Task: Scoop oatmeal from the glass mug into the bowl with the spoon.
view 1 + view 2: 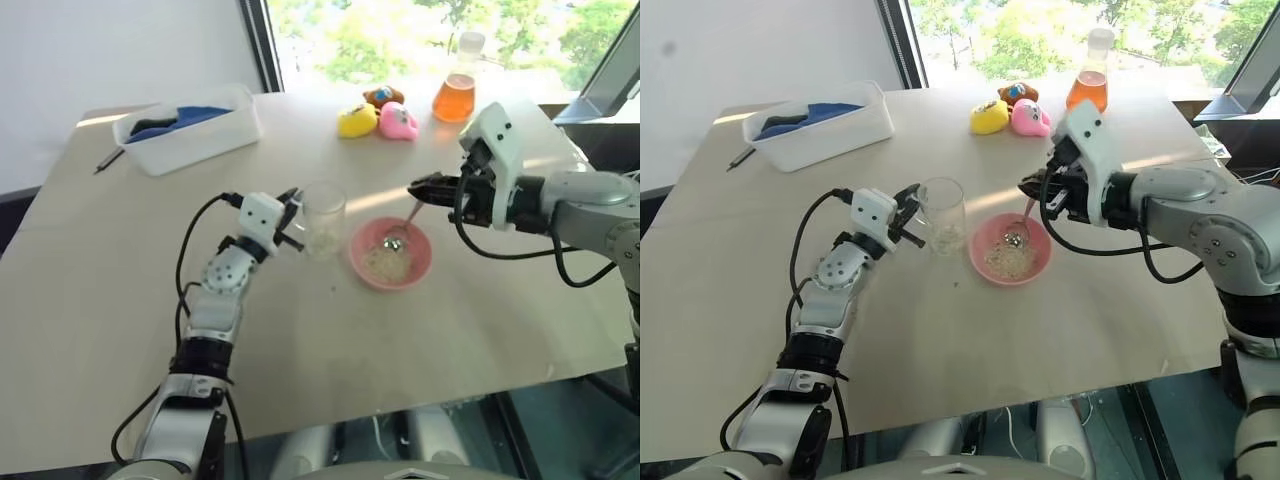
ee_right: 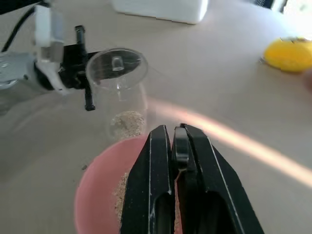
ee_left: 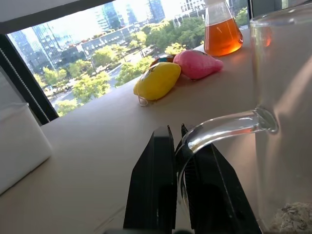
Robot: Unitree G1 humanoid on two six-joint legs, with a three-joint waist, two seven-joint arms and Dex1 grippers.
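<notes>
Standing on a pale wooden desk (image 1: 120, 300) by a window: glass mug (image 1: 324, 220) upright near the middle, pink bowl (image 1: 391, 253) just beside it toward the robot's right, the two close but apart. Lying in the bottom of the mug, a low layer of oatmeal (image 2: 127, 120); spread across the bowl's floor, a second patch of the same pale flakes (image 1: 385, 264).

Clamped shut on the mug's clear side handle (image 3: 222, 130), left gripper (image 1: 291, 218), reaching in level from the robot's left. Pinching the top of the spoon (image 1: 400, 232), right gripper (image 1: 1032, 187), closed on the thin handle and hanging over the bowl's far rim; spoon slanting down, head resting in the bowl among the flakes.

Set further back, near the window: a yellow toy (image 1: 357, 121), a pink toy (image 1: 398, 121) just beside it, a small brown-and-orange toy (image 1: 383, 96) behind both, and a flask of orange liquid (image 1: 455, 92) to their right. Placed at the far left corner, a white rectangular tub (image 1: 188, 127) holding blue and dark items, with a dark pen (image 1: 108, 159) lying just beside it. Nothing standing between mug and bowl.
</notes>
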